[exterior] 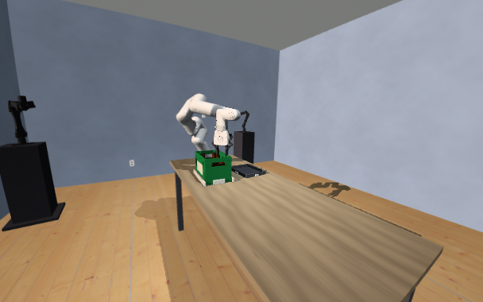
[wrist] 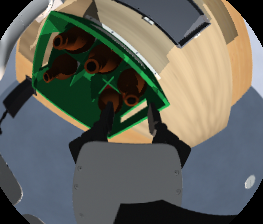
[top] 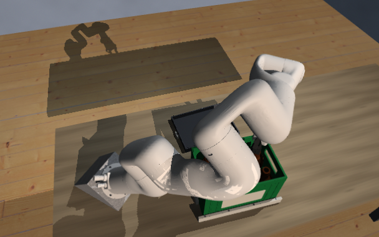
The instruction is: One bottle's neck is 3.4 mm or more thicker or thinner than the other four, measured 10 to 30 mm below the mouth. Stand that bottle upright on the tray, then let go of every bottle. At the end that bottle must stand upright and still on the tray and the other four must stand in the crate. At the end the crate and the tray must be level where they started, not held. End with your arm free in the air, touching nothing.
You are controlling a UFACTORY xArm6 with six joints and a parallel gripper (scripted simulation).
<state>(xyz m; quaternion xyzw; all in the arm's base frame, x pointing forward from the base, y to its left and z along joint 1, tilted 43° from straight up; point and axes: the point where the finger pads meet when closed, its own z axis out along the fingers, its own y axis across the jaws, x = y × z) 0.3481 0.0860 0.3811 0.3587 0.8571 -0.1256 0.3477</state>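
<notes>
The green crate [top: 277, 187] [exterior: 217, 175] [wrist: 77, 107] stands level on the table and holds several brown bottles. In the wrist view they are a bottle at the upper left [wrist: 77, 42], one at the left [wrist: 62, 66], a middle one [wrist: 102, 61], one at the right [wrist: 132, 84] and one [wrist: 107, 98] partly behind my left finger. My gripper [exterior: 222, 154] [wrist: 131, 108] is open and points down at the crate's end. The right bottle's mouth shows between the fingertips; contact cannot be told. The arm hides much of the crate in the top view. The black tray [top: 183, 128] [exterior: 248, 171] [wrist: 169, 17] has no bottle on its visible part.
Pale rails [top: 239, 209] lie along the crate's foot. The tray lies close beside the crate, with its rim partly under my arm in the top view. The crate's walls rise around the bottles near my fingers. Black pedestals [exterior: 25, 183] [exterior: 244, 147] with small arms stand off the table.
</notes>
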